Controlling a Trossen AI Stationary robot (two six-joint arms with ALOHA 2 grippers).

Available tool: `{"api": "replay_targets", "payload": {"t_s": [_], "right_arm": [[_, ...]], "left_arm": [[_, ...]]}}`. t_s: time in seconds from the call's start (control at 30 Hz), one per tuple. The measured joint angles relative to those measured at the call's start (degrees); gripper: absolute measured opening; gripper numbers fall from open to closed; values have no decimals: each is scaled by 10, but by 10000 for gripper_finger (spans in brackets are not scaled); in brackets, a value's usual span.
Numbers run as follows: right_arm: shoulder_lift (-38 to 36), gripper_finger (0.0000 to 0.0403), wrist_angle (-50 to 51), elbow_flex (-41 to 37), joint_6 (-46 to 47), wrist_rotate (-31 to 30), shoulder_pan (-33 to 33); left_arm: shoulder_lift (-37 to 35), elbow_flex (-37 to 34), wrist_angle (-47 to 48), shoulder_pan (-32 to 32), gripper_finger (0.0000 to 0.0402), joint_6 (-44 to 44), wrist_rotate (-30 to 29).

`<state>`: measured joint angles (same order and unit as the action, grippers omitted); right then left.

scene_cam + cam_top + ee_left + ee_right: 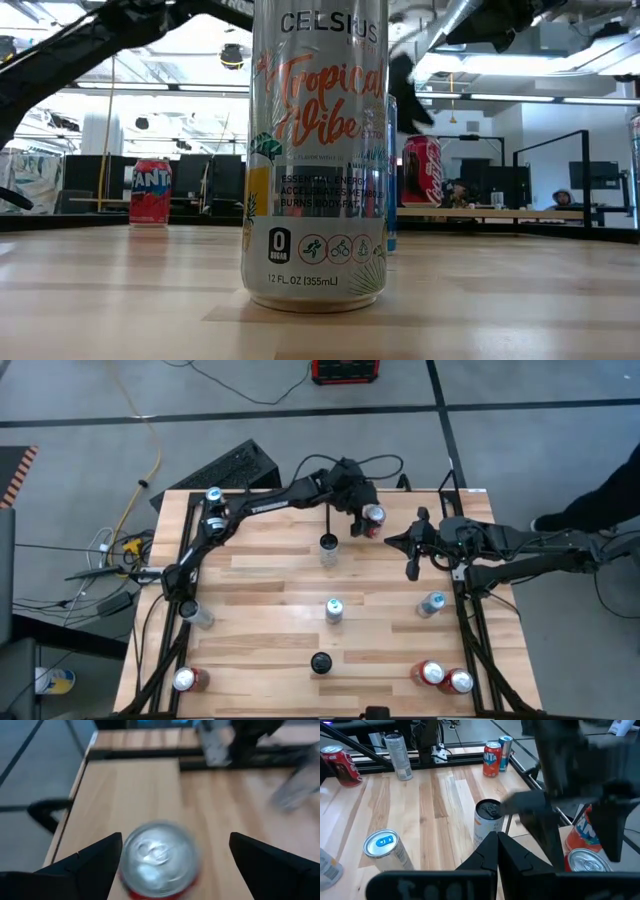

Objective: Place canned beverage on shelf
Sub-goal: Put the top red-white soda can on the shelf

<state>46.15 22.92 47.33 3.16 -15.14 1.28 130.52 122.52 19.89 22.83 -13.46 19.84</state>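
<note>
A red canned beverage [159, 862] with a silver top stands upright on the light wood of the shelf [400, 503], at the table's far side right of centre. It also shows in the high view [374, 516] and the low view [422, 172]. My left gripper [175, 836] is open just above it, one finger [97, 857] on each side of the can top, and I see no touch. My right gripper [498, 845] hangs shut over the table's right side [410, 565], pointing toward the can, with nothing in it.
Several other cans stand about: a white one [328, 546] by the thin black divider bar [330, 520], silver ones [333, 610] [432, 603] mid-table, a tall Celsius can [315, 150] at the near edge, red ones [443, 677] near right. A person [600, 495] stands beyond the right edge.
</note>
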Motion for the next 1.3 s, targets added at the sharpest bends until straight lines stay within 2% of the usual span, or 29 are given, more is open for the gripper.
{"api": "replay_targets", "payload": {"t_s": [0.1,0.27,0.47,0.53,0.63,0.7,0.8,0.97,1.07,1.2,1.3], "right_arm": [[0,28,0,0,1,0,0],[17,28,20,0,25,1,5],[84,28,72,0,48,29,42],[113,28,66,0,45,55,62],[153,28,67,0,33,73,98],[173,27,67,0,27,78,125],[192,25,67,0,26,80,162],[222,25,44,0,24,95,200],[241,26,23,0,24,114,216],[264,25,3,0,33,113,229],[281,25,-17,0,43,112,237]], "left_arm": [[-34,0,17,-2,354,7,22],[-129,0,84,-4,354,4,5],[-246,0,276,-23,355,-28,-53],[-282,-3,343,-33,355,-29,-36],[-343,-62,379,-52,355,-33,8],[-391,-134,350,-70,355,-24,-2],[-480,-278,251,-99,355,-2,-60],[-637,-541,36,-141,355,49,-165],[-711,-671,-91,-157,355,66,-209],[-777,-780,-197,-158,355,88,-219],[-805,-817,-222,-158,355,97,-221]]}}
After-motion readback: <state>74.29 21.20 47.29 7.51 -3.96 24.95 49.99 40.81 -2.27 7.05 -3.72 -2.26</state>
